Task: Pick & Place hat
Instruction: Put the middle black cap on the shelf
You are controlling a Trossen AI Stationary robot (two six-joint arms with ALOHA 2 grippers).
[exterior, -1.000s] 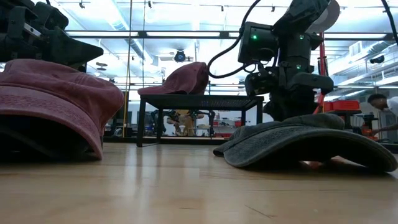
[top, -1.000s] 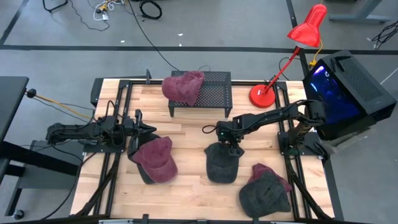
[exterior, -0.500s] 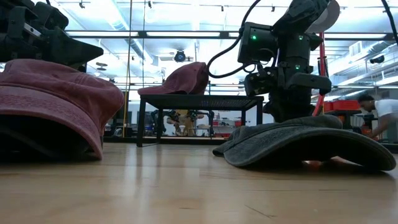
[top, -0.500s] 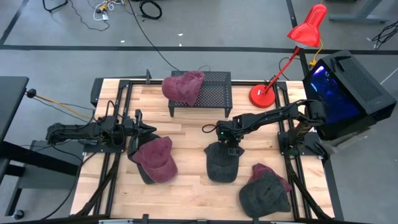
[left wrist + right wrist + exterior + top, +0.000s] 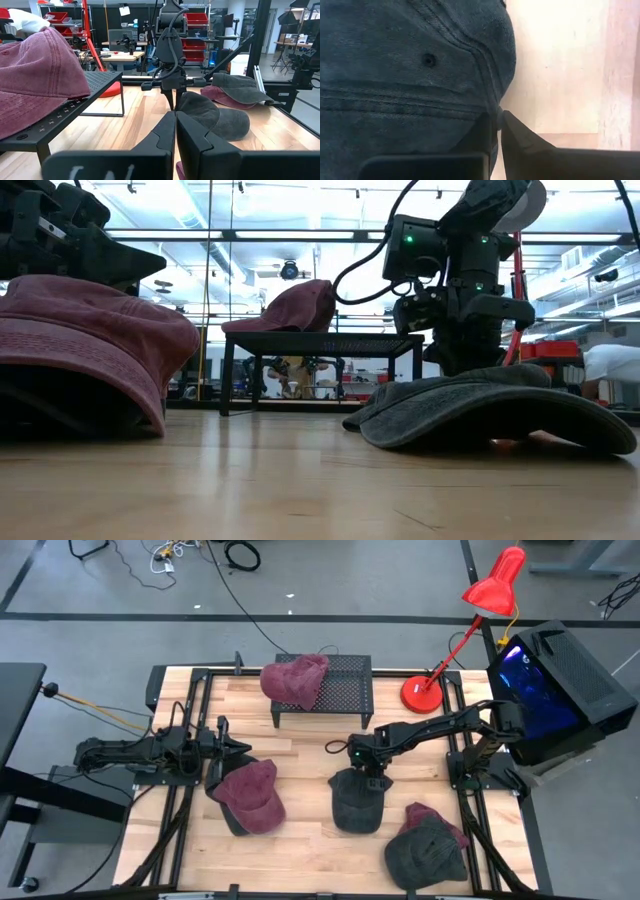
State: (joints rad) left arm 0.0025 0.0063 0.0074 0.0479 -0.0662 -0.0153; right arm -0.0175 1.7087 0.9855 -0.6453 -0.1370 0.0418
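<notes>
One right gripper (image 5: 367, 776) pinched on grey hat (image 5: 357, 802) rear edge

Dark grey hat (image 5: 356, 803) crown-up on table centre, brim toward front edge, fabric pinched at crown.

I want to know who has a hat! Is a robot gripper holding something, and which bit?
Yes. The right gripper is shut on the dark grey cap, pinching the fabric at the edge of its crown. The left gripper is shut and holds nothing.
</notes>
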